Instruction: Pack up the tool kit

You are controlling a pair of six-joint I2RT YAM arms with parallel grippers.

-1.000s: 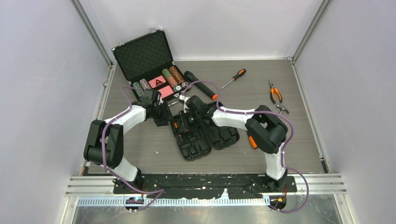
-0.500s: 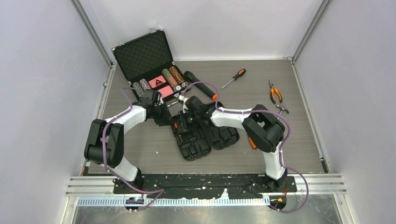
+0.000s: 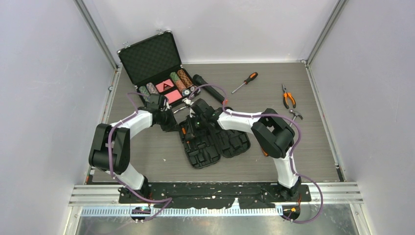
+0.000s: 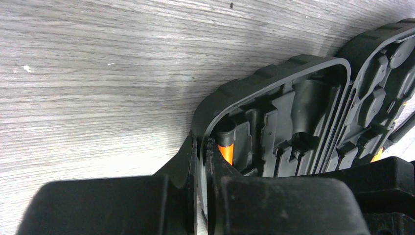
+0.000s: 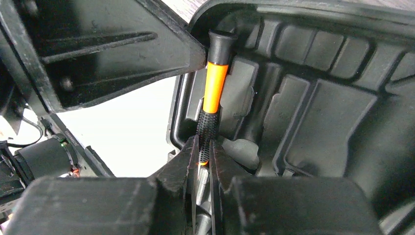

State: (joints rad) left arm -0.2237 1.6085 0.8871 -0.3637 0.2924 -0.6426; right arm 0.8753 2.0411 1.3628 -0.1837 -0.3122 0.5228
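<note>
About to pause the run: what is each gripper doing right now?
Left gripper: closed on the rim of the case.
Right gripper: closed on an orange-and-black tool.

Case [image 3: 200,152] black, ribbed edge. Tool [image 5: 215,81] inside it orange, black cross-hatch grip. Table [image 3: 147,147] under case grey woodgrain.

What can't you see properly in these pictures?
- Right wrist: orange-and-black tool, working end hidden behind the fingers.
- Top view: small thing beside the pliers, too small to name.
- Left wrist: case, its far half cut off by the right edge.
</note>
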